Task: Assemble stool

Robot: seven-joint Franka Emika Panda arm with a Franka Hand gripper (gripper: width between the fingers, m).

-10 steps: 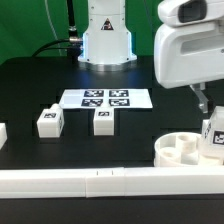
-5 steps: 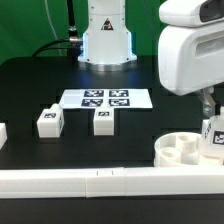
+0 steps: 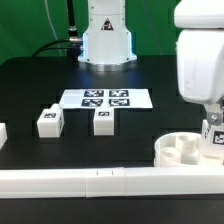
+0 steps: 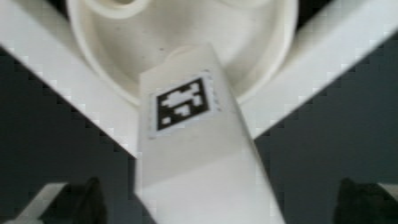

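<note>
— What is taken in first?

— The white arm (image 3: 200,55), which is hung over the exterior view's right side of the dark desk (image 3: 30,90). Next, a long white rail (image 3: 100,182) is laid along the near edge. The round seat (image 3: 180,150) is set against that rail at the near right, probably so it is braced while parts are fitted.

— And the smaller things?

— The marker board (image 3: 105,98) is fixed flat at the far middle. Just near of it, two loose legs (image 3: 47,122) (image 3: 103,121) are laid side by side, well apart from the seat and, it is judged, kept clear until wanted.

— Where is the third?

— A tagged leg (image 3: 215,137) is stood upright at the seat's right side. Whether it is seated in a socket cannot be told.

— Is it gripped?

— In the wrist view the tool (image 4: 217,200) is centred over that leg. Its dark fingers (image 4: 71,198) are spread wide on either side, and bare desk is shown between each finger and the leg. So it is read as spread and empty, lined up so the leg can be taken squarely.
</note>
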